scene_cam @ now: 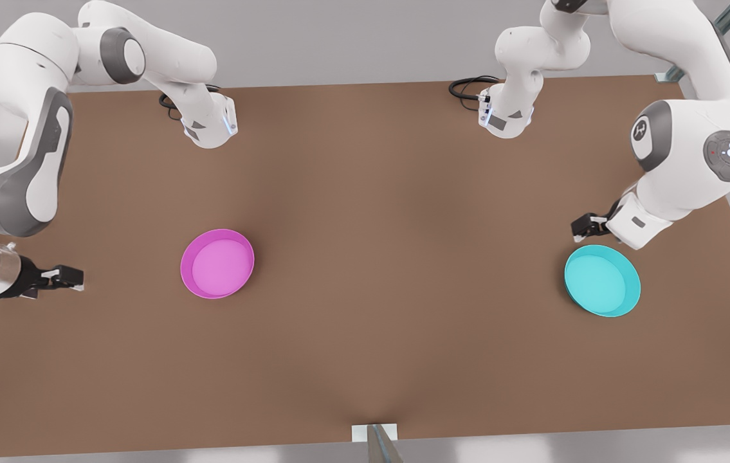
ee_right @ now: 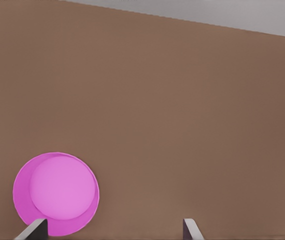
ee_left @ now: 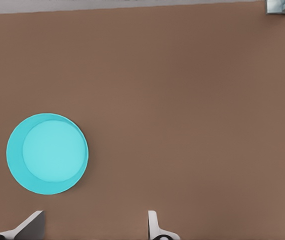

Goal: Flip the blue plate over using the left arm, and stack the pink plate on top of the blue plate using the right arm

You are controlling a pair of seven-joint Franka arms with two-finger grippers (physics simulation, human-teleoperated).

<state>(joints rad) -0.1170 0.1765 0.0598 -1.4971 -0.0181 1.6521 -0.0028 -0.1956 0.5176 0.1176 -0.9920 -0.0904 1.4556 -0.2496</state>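
The blue plate lies open side up on the brown table, toward the front view's right. My left gripper hovers just behind it, off its far rim, with its fingers open and nothing between them. In the left wrist view the blue plate lies beyond and to one side of the open left gripper. The pink plate rests open side up toward the front view's left. My right gripper hangs open, well apart from it near the table's left edge. The pink plate lies more than a plate's width from the right gripper.
Both arm bases stand at the table's back edge with black cables beside them. A metal post rises at the middle of the front edge. Bare brown tabletop spreads between the two plates.
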